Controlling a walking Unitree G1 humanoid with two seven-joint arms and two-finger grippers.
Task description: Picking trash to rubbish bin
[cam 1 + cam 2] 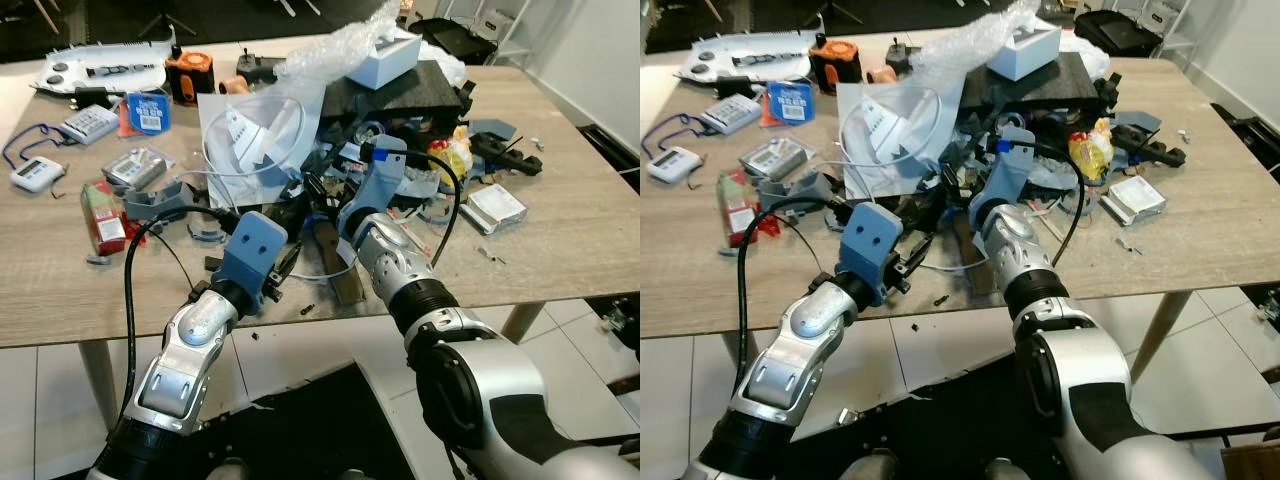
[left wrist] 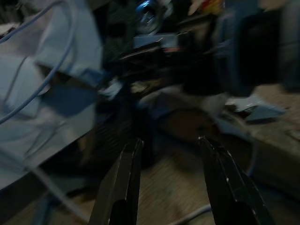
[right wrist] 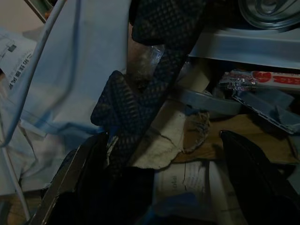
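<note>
Wooden table point(image 1: 560, 235), seemingly trash-strewn point(image 1: 330, 200)

Both arms reach into the clutter on the wooden desk point(image 1: 590, 230)

Left tool point(image 1: 285, 268) near the front edge beside a white cable point(image 1: 335, 270); right tool point(image 1: 335, 195) just over the pile below the clear plastic sheet point(image 1: 255, 135); orange tape measure point(image 1: 189, 74) far back.

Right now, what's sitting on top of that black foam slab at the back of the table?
A white box rests on the black foam slab, with bubble wrap draped over its left end. What lies under the wrap is covered.
</note>
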